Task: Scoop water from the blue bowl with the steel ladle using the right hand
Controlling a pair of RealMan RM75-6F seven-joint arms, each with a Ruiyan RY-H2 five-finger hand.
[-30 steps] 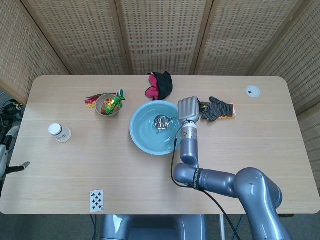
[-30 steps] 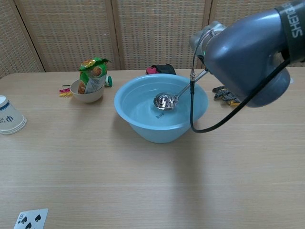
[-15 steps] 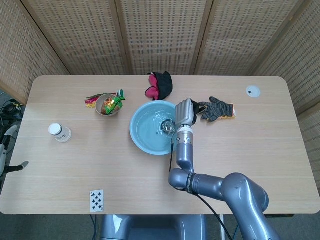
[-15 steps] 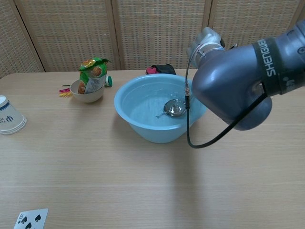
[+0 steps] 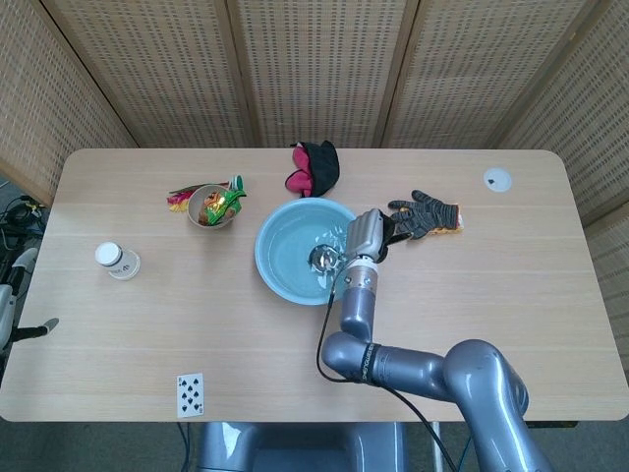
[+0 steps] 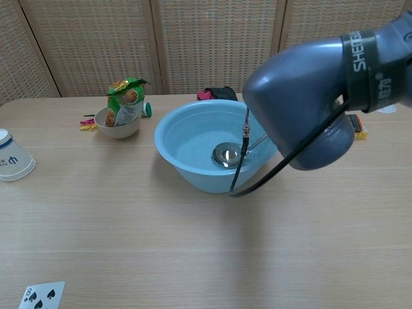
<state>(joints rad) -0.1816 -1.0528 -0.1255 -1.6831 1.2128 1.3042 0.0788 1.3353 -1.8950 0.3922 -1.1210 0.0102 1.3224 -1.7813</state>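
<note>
1. Your right hand [image 5: 367,236] sits over the right rim of the blue bowl [image 5: 280,258], fingers curled around the handle of the steel ladle [image 5: 323,258] — it is gripping the ladle, though the chest view hides the hand itself behind the grey forearm
2. The ladle's cup [image 6: 226,154] lies low inside the bowl on its right side, at the water, with the handle rising up and to the right toward your hand
3. The bowl stands near the middle of the table [image 5: 511,285], and the water in it shows faint ripples around the cup
4. Your left hand shows at the left edge of the head view
5. Beside the bowl to the left you have a small white bowl [image 5: 209,208] with a green snack packet [image 6: 126,93] standing in it, and some coloured clips [image 5: 180,198] just beyond it
6. A red and black cloth [image 5: 314,168] lies behind the bowl, and a dark work glove [image 5: 426,215] lies just right of your hand
7. Further off — a paper cup [image 5: 117,260] near the left edge, a playing card [image 5: 191,393] at the front edge, and a small white disc [image 5: 497,179] at the far right corner
</note>
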